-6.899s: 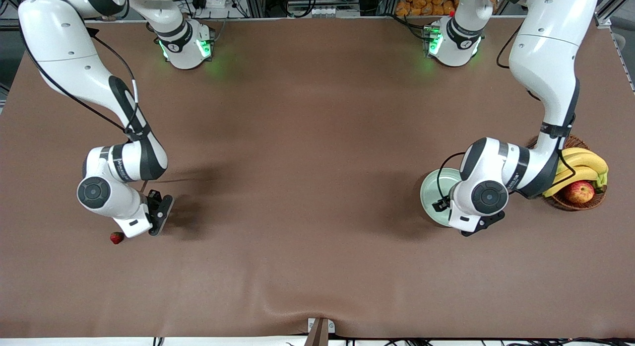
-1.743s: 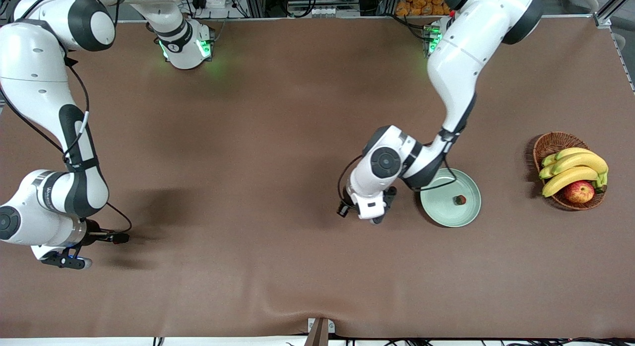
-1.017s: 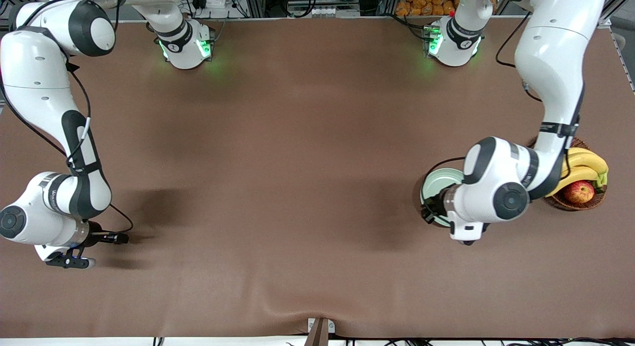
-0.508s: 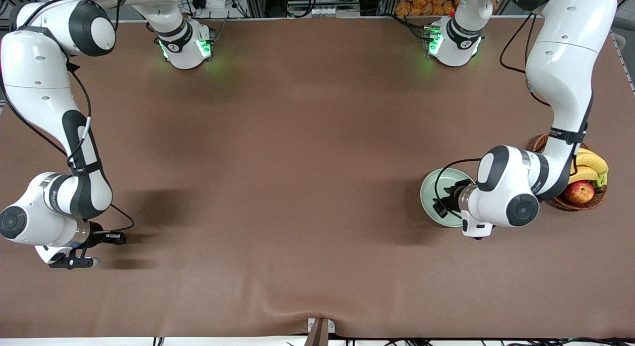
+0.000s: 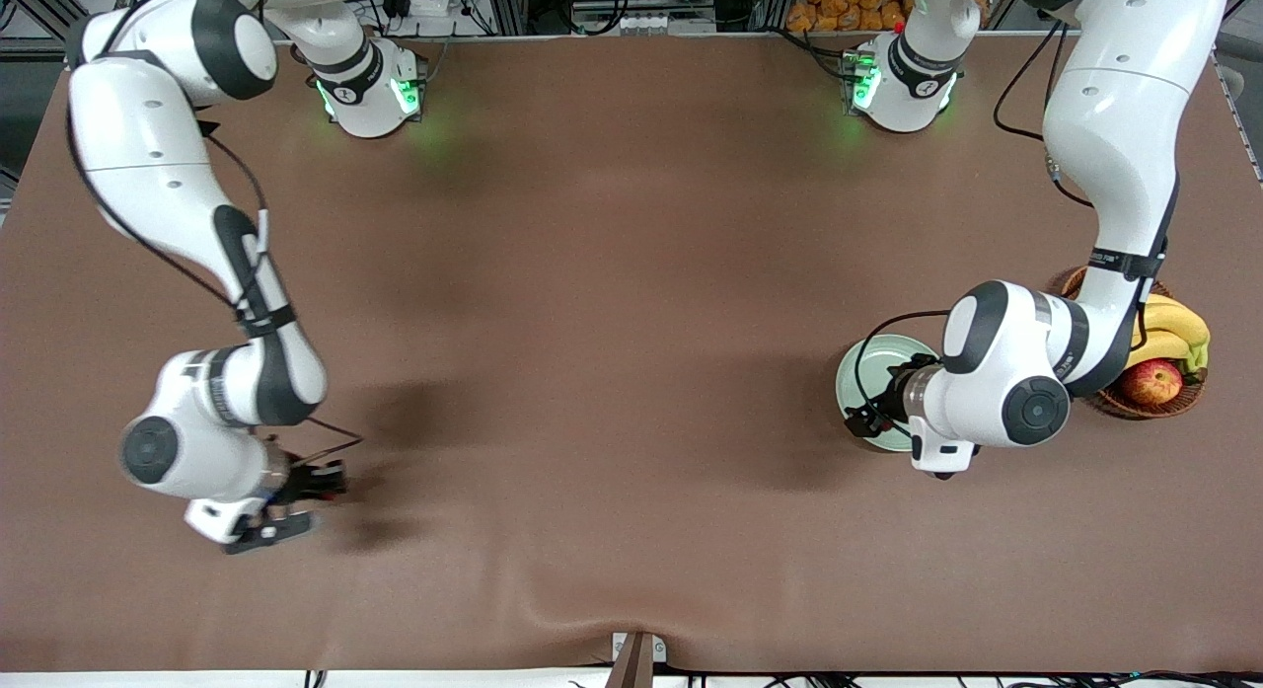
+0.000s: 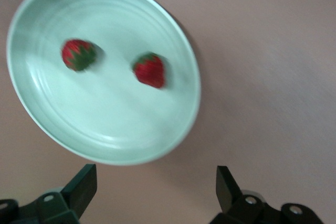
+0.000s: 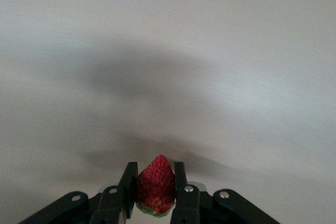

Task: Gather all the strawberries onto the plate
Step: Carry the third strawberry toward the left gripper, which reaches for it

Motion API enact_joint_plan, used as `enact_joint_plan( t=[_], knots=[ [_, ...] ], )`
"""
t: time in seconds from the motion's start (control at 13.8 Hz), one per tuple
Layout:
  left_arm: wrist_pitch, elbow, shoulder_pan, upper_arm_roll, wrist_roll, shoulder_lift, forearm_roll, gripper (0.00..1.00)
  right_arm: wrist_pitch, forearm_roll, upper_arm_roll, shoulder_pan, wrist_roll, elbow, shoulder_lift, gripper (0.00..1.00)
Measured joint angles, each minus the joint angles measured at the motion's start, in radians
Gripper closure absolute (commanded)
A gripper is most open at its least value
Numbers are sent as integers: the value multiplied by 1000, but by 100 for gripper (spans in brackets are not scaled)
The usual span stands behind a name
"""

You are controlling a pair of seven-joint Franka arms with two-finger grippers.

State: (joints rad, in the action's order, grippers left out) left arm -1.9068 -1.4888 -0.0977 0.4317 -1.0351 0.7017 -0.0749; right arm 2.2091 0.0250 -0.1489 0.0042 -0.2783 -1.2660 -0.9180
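Observation:
The pale green plate holds two strawberries lying apart from each other. My left gripper hangs open and empty just off the plate's rim, over the brown cloth. In the front view the left arm's hand covers much of the plate and hides both berries. A third strawberry is pinched tip-outward in my right gripper, which is shut on it above the cloth. That right gripper is toward the right arm's end of the table; the berry does not show there.
A brown wicker basket with bananas and a red-yellow apple stands beside the plate, partly under the left arm's forearm. Brown cloth covers the whole table.
My left gripper has opened over the plate, where two berries now lie. My right gripper has shut on the third strawberry and swung with it toward the table's middle.

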Motion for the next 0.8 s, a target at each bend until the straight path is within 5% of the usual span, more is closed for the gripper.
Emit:
enact_joint_plan(
  t=[0.22,0.8],
  knots=[
    [-2,9,48,34,-110,-4,0,0,6,1,-61,105,-66,1,0,100],
    [-81,8,132,28,-213,36,0,0,188,2,-65,465,-118,32,-2,100]
  ],
)
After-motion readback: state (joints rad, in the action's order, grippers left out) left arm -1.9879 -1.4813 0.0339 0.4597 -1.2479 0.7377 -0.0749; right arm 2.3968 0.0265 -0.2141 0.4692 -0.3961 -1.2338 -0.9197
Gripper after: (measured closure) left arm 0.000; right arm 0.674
